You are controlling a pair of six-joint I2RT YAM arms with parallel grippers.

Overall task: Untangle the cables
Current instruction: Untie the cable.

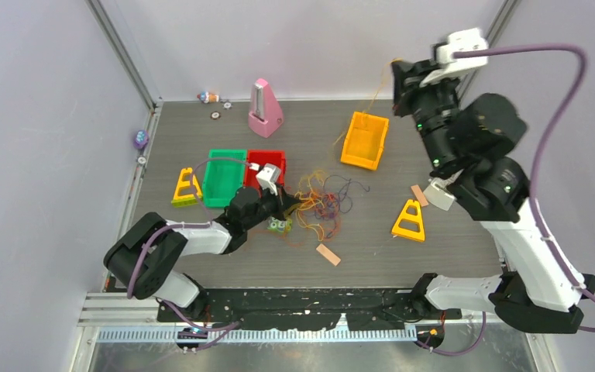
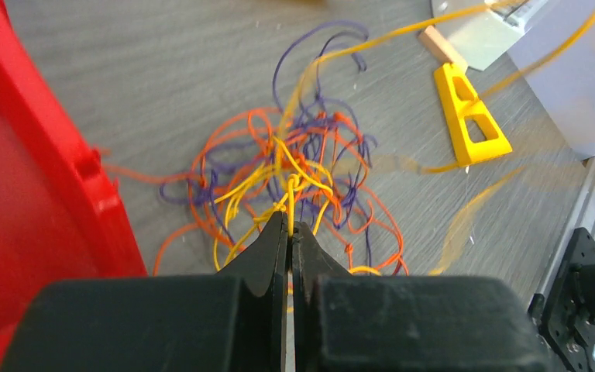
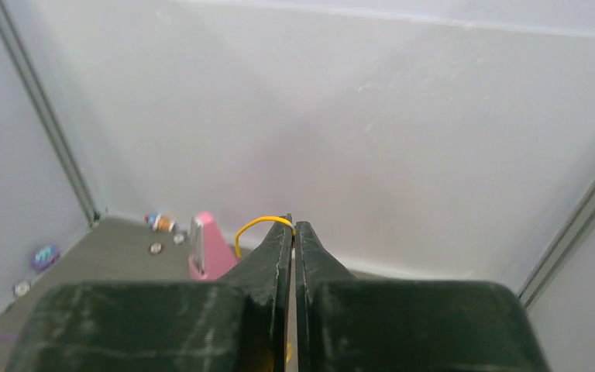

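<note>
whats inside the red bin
The red bin shows only bare red floor at the back. The left arm's white wrist camera covers its front right corner, so that part cannot be checked.

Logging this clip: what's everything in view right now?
cables: one tangle, orange, yellow, purple; mid-table
green bin: one, green; left of tangle
red bin: one, red; beside green bin
orange bin: one, orange; back right
triangular stands: two, yellow; left and right of tangle
pink tower: one, pink; back centre
flat blocks: two, tan; front and right
small bits: several, mixed; back-left corner
left gripper: one, black; shut on yellow strand at tangle
right gripper: one, black; shut on yellow strand, raised back right
</note>
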